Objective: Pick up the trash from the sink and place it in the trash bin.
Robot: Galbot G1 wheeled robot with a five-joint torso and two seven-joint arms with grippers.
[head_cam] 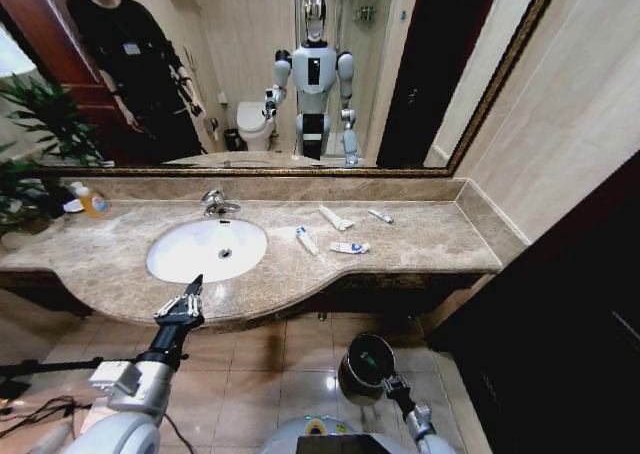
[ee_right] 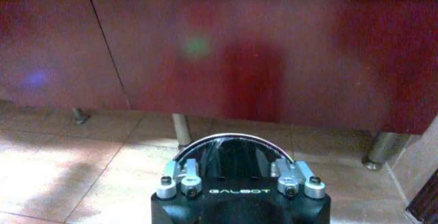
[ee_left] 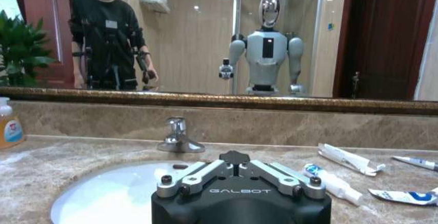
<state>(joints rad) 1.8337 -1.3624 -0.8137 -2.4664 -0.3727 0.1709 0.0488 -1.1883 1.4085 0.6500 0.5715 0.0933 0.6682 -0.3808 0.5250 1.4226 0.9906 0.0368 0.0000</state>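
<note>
The trash, four small toiletry tubes and sachets, lies on the beige-brown marble counter (head_cam: 400, 236) to the right of the white oval sink (head_cam: 206, 250), none of it inside the basin: a white tube with a blue cap end (head_cam: 307, 240) nearest the sink, a flattened white sachet (head_cam: 335, 218) behind it, a white and blue sachet (head_cam: 350, 247) just right of the tube, and a thin white tube (head_cam: 380, 216) farthest back near the wall. In the left wrist view the same pieces show beyond the gripper body: the blue-capped tube (ee_left: 333, 182), the flattened sachet (ee_left: 349, 159), the thin tube (ee_left: 415, 162) and the white and blue sachet (ee_left: 407, 197). The left gripper (head_cam: 192, 292) is raised at the front edge of the counter, just before the sink, its fingers drawn close together and holding nothing. A chrome tap (head_cam: 214, 204) stands behind the basin, and an orange-filled soap bottle (head_cam: 93, 203) sits at the far left of the counter. The small round black trash bin (head_cam: 366, 364) with a shiny rim stands on the tiled floor below the counter. The right gripper (head_cam: 387, 377) hangs low, right at the bin's rim; its fingers are slightly apart and opening. In the right wrist view the bin's rim (ee_right: 233, 138) curves just ahead of the gripper body, before a dark red cabinet front (ee_right: 260, 44).
</note>
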